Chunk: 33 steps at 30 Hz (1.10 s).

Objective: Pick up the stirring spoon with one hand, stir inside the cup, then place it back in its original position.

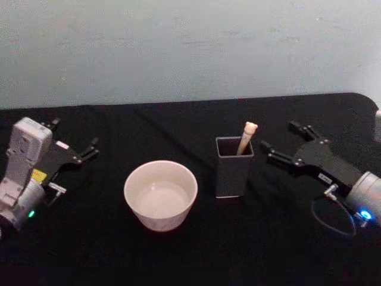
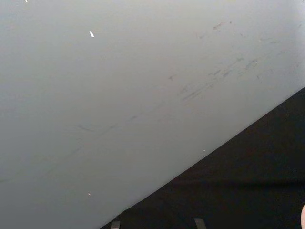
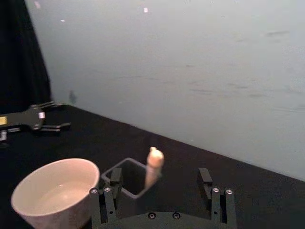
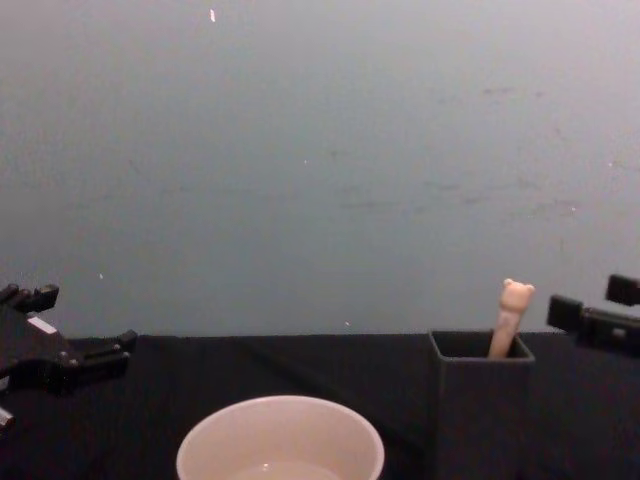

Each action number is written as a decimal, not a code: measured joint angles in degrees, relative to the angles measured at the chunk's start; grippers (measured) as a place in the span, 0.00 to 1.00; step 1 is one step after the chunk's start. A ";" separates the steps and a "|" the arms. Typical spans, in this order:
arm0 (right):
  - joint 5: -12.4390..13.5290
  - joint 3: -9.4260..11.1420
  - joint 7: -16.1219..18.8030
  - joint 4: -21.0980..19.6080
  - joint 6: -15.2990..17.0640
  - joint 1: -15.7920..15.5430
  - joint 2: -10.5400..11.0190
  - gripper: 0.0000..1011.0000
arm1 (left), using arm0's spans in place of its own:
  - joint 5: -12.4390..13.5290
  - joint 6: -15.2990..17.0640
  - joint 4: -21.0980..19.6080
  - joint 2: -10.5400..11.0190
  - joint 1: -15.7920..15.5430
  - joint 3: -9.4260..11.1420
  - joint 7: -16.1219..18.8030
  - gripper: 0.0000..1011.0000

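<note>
not started: beige bear-head stirring spoon sits in dark grey square holder beside cream-white round cup, black right gripper near holder, jaws spread empty, left gripper parked, jaws spread.

Cup is plain cream-white, no pattern. Stirring spoon handle is beige, holder dark grey. Tabletop is solid black, wall pale grey-blue with faint scuffs. Left gripper and right gripper are black, with silvery wrists.
</note>
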 joint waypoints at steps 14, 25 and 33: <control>-3.10 -3.44 11.37 11.40 -3.17 9.48 -4.10 0.99 | 0.00 0.00 0.00 0.00 0.00 0.00 0.00 0.99; -2.62 -3.41 15.05 17.38 -3.45 13.52 -6.21 0.99 | 0.00 0.00 0.00 0.00 0.00 0.00 0.00 0.99; -2.28 -3.87 16.45 20.07 -2.97 15.44 -7.21 0.99 | 0.00 0.00 0.00 0.00 0.00 0.00 0.00 0.99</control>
